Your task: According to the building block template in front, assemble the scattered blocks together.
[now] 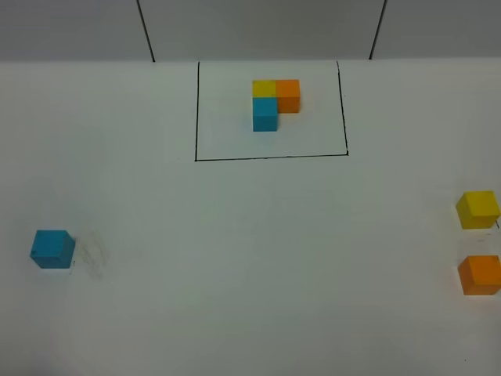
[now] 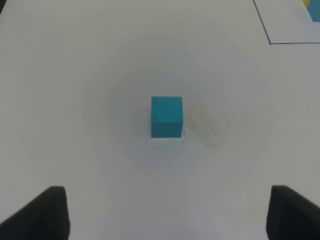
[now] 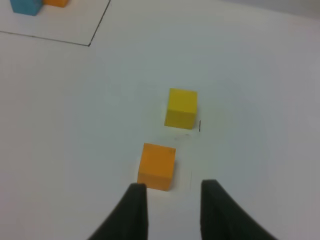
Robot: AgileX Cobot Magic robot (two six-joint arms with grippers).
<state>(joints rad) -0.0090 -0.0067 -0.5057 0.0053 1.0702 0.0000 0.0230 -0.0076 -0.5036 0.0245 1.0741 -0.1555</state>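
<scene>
The building block template (image 1: 275,102) is an L of yellow, orange and blue cubes inside a black drawn rectangle at the back middle. The scattered sky blue cube (image 1: 52,249) sits at the far left. The yellow cube (image 1: 477,209) and the orange cube (image 1: 479,274) sit apart at the far right. No gripper shows in the high view. My left gripper (image 2: 170,215) is wide open, above and short of the blue cube (image 2: 166,117). My right gripper (image 3: 172,200) is open and empty, just short of the orange cube (image 3: 157,166), with the yellow cube (image 3: 181,108) beyond it.
The white table (image 1: 250,258) ends at a grey back wall with two dark vertical lines. A faint grey smudge (image 1: 92,254) lies right of the blue cube. A corner of the black frame (image 2: 270,42) shows in the left wrist view, and the frame line (image 3: 90,44) in the right wrist view.
</scene>
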